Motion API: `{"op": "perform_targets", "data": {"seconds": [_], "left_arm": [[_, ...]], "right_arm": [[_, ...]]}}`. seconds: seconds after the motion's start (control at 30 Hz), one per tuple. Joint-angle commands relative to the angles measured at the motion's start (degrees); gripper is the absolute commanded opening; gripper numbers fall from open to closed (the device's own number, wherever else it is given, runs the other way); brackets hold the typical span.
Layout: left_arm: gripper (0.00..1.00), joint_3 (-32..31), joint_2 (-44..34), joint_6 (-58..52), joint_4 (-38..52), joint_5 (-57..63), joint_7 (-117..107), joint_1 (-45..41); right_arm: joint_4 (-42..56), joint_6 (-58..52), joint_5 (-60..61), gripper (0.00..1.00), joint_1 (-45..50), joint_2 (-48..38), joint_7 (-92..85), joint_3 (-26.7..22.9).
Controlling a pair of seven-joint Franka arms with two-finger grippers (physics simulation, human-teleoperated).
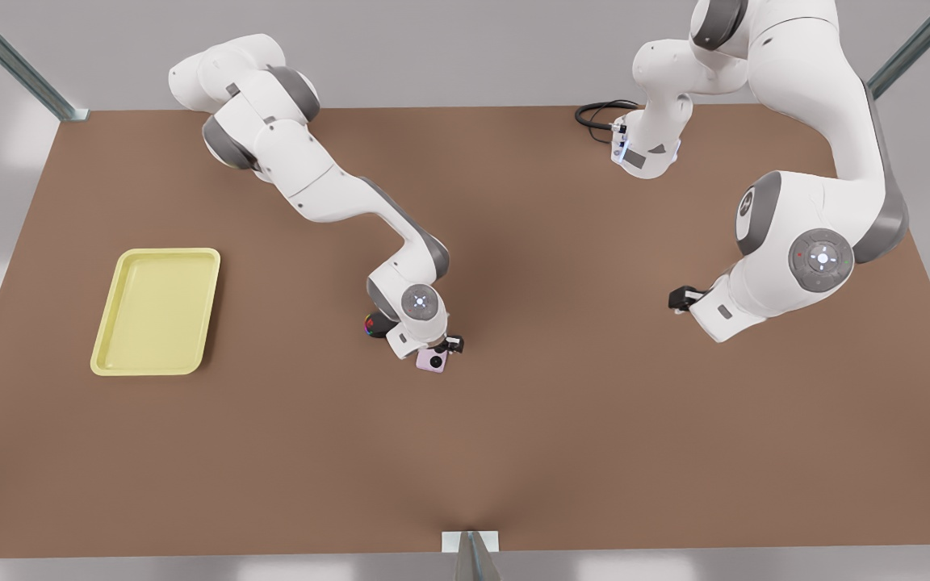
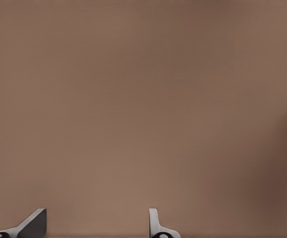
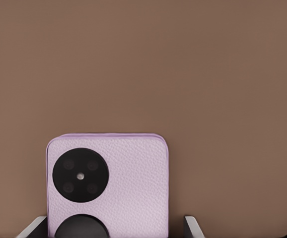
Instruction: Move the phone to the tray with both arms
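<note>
Two arms, one tray (image 1: 157, 311), one phone (image 1: 433, 360), one mouse (image 1: 377, 325) on the brown table (image 1: 513, 452). The right arm bends down mid-table, its gripper (image 1: 437, 353) spread around the phone, fingers (image 3: 192, 228) not quite touching its sides. The left gripper (image 1: 680, 299) waits open over bare table. The tray lies well apart.
</note>
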Motion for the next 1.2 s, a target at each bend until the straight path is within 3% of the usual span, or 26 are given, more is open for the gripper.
{"op": "perform_targets", "data": {"seconds": [0.0, 0.1, 0.5, 0.7, 0.83, 0.9, 1.17], "left_arm": [[1.00, -0.04, -0.07, 0.22, 0.03, 0.02, 0.23, 0.00], [1.00, 0.05, -0.07, 0.13, 0.03, 0.02, 0.23, 0.00], [1.00, 0.05, -0.07, 0.22, 0.03, -0.16, 0.23, 0.00], [1.00, 0.05, -0.07, 0.22, 0.03, -0.16, 0.23, 0.00], [1.00, 0.05, -0.07, 0.13, 0.03, -0.16, 0.23, 0.00], [1.00, 0.05, -0.07, 0.13, 0.03, -0.16, 0.23, 0.00], [1.00, -0.04, -0.42, 0.05, 0.11, -0.16, 0.23, 0.00]], "right_arm": [[0.11, 0.07, 0.05, 1.00, 0.02, -0.04, -2.36, 0.01], [0.20, -0.01, 0.05, 0.94, 0.02, -0.04, -2.36, 0.01], [3.45, 0.07, -0.92, 0.93, -0.77, 1.63, -3.42, -0.35], [3.54, -0.54, -0.83, 0.82, -0.50, 1.98, -3.77, -0.43], [3.36, -0.63, -0.74, 0.81, -0.59, 1.28, -4.21, -0.70], [3.45, -0.63, -0.74, 0.69, -0.50, 1.37, -4.30, -0.78], [1.69, -4.67, -1.00, 0.69, -2.79, -5.05, -6.49, -0.96]]}}
